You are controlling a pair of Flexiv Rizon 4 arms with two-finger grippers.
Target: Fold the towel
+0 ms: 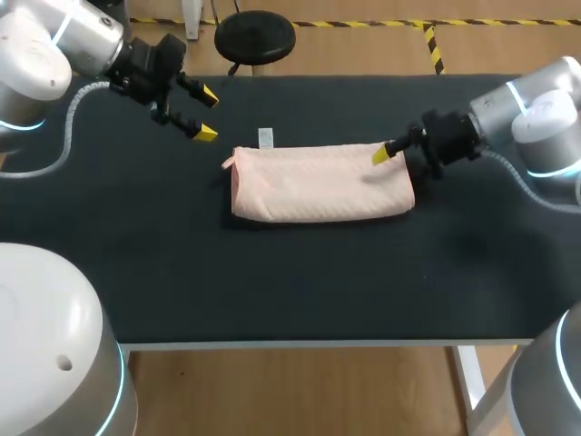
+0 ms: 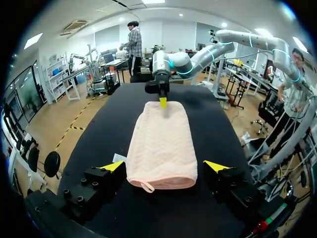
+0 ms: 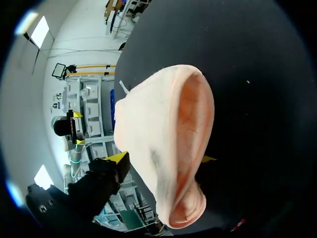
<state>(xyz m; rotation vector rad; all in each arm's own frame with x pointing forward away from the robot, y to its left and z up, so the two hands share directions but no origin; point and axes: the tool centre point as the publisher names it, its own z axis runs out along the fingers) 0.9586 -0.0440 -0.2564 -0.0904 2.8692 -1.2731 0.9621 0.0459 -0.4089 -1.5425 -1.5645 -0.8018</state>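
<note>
A pink towel (image 1: 318,186) lies folded into a long strip on the black table (image 1: 272,282). My right gripper (image 1: 386,159) is at the towel's right end; only one yellow tip shows in the head view. In the right wrist view the towel's end (image 3: 163,139) fills the gap between the right gripper's (image 3: 163,158) spread fingers, and the cloth partly covers one tip. My left gripper (image 1: 204,113) hangs open above the table, behind and left of the towel's left end. From the left wrist, the towel (image 2: 161,144) stretches away ahead of the left gripper (image 2: 165,166) to the right gripper (image 2: 162,101).
A small white label (image 1: 265,138) sticks out from the back edge of the towel. A hanging loop (image 1: 227,164) sticks out of the towel's left end. The table's front edge (image 1: 290,343) runs well in front of the towel.
</note>
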